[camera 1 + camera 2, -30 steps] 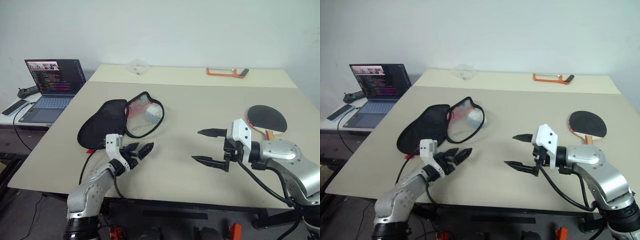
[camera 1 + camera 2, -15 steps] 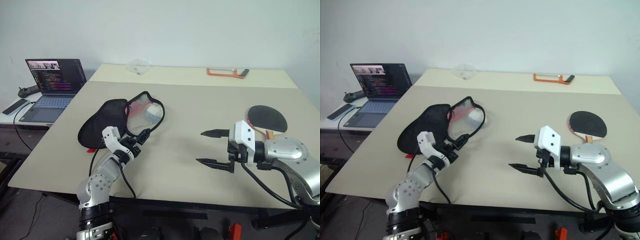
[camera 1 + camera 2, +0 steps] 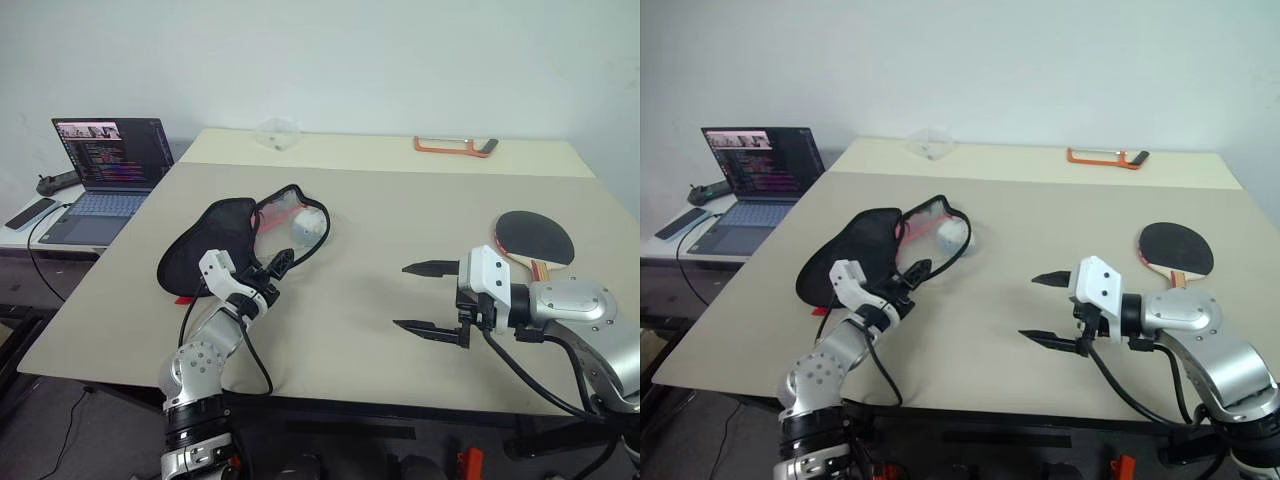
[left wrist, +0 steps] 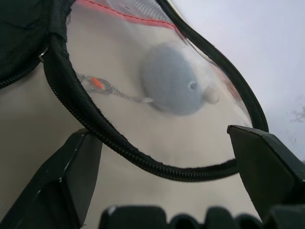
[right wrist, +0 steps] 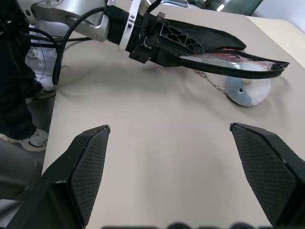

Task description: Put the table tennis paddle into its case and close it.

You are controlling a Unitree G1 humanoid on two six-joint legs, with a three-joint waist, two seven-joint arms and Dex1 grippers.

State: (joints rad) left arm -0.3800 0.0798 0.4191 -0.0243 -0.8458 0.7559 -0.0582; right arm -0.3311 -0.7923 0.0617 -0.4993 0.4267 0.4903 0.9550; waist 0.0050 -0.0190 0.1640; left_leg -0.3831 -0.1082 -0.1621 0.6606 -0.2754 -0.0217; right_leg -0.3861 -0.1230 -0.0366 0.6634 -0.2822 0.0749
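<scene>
Paddle (image 3: 533,239) lies flat on the desk (image 3: 400,220) at the far right, black face up, handle toward the robot, nothing touching it; it is well apart from the case (image 3: 215,245), which sits on the left half of the desk. Case is unzipped, its clear-and-red flap thrown open to the right so the zip edge (image 4: 143,160) forms an open loop; a small grey plush charm (image 4: 174,86) on a thin chain (image 4: 114,91) lies within that loop. Left end effector (image 3: 275,268) is low over the desk at the near rim of the open flap, fingers spread wide, with the zip edge running between them in the wrist view — not closed on it. Likely reason: pinning or lifting the mouth so the pouch stays open for loading. Right end effector (image 3: 432,297) hovers above bare desk between case and paddle, fingers wide, holding nothing, pointing toward the case, not the paddle. Judgement: early stage, paddle not yet picked up, case not yet secured. The charm sits where the blade would go and may snag. Laptop (image 3: 105,165) stands on a side surface to the left, an orange tool (image 3: 455,146) at the far edge
</scene>
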